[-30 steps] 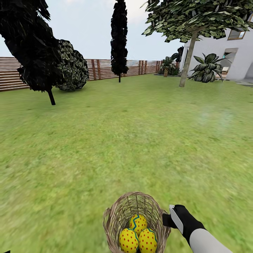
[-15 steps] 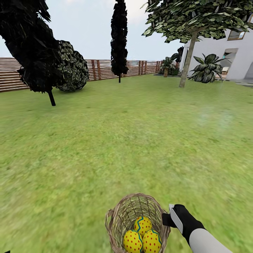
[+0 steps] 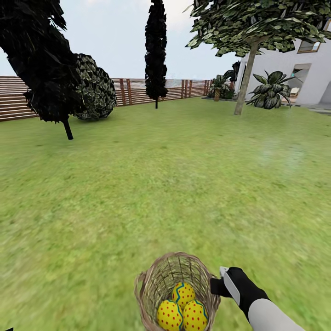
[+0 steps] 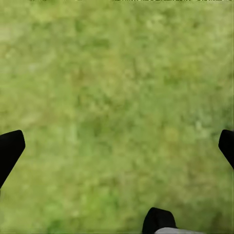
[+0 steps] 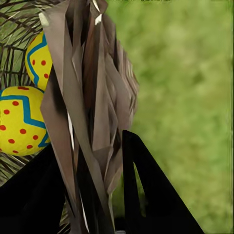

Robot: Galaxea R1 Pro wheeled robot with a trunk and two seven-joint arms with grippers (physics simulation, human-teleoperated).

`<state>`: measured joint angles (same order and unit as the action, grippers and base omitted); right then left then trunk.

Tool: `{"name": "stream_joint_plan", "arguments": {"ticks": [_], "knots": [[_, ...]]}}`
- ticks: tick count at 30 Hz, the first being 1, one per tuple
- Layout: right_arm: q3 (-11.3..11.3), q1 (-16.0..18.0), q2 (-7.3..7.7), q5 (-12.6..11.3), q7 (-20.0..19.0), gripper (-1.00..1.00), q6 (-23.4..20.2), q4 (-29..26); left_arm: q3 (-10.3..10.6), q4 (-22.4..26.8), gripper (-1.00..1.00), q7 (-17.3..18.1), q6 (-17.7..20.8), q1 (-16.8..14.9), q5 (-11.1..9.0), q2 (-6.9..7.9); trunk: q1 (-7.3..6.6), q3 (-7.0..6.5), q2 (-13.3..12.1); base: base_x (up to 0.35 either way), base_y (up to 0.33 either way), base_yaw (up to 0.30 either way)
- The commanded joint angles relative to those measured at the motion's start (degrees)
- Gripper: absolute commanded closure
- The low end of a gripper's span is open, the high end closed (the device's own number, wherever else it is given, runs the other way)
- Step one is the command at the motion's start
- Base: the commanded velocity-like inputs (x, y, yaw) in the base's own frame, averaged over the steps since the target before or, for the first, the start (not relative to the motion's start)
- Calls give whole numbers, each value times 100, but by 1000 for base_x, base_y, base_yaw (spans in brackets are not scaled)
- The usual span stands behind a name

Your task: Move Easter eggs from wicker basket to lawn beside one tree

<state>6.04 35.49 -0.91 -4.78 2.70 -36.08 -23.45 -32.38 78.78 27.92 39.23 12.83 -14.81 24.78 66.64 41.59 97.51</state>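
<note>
The right claw (image 5: 90,190) is clamped on the rim of the wicker basket (image 3: 158,280), which holds three Easter eggs (image 3: 183,310) over the lawn (image 3: 184,184). The left claw (image 4: 117,146) is spread wide above grass. The tree (image 3: 246,73) stands well apart.

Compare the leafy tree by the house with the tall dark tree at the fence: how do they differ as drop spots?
The leafy tree has a pale, bare, slightly leaning trunk and a broad green crown; the tall dark tree is a narrow, almost black column with only a short stem showing. The leafy tree stands right of centre near the white house, the dark one beside the fence. Both rise from open lawn.
</note>
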Motion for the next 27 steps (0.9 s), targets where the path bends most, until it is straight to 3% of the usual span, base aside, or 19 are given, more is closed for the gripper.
{"name": "stream_joint_plan", "arguments": {"ticks": [1,27], "knots": [[29,2,-5,-93,28,100,-21,-10,-6,5,-100,3,41,1,-31,1,-23,-14,-39,0,0,0],[18,2,-40,-93,26,100,-28,-35,-6,-150,-100,3,32,-10,39,1,-594,-481,-1082,0,0,0]]}}
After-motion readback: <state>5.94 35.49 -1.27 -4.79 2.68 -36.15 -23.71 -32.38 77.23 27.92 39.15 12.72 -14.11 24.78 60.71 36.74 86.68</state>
